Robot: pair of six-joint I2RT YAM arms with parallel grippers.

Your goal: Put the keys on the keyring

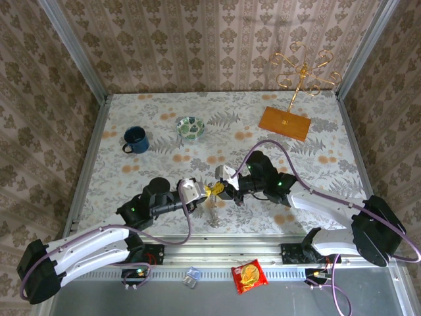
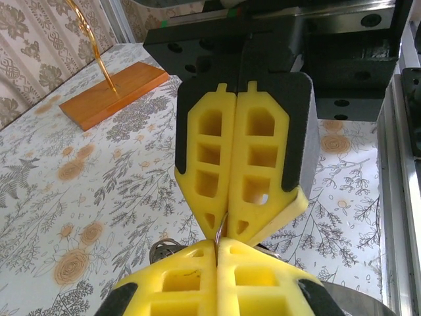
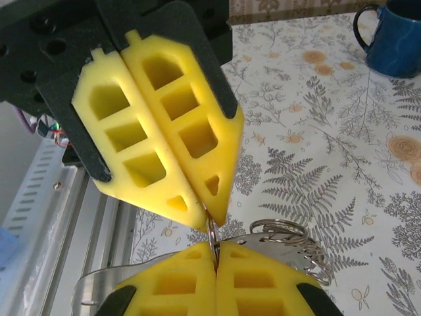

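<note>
The yellow-padded left gripper (image 1: 204,192) is fully closed on the thin grey metal keyring (image 3: 212,232) at mid-table. The same keyring is clamped by the yellow-padded right gripper (image 1: 221,190), tips nearly touching. Risk: if the arms are moved unevenly, the keyring could be twisted free and dropped.

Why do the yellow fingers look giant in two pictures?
Left wrist view: camera hugs the left pincer, so its fingers loom; right wrist view: same for the right pincer; top view: both look tiny from above.

Bright, even, diffuse light casts soft faint shadows; wrist views' backgrounds look slightly soft.
</note>
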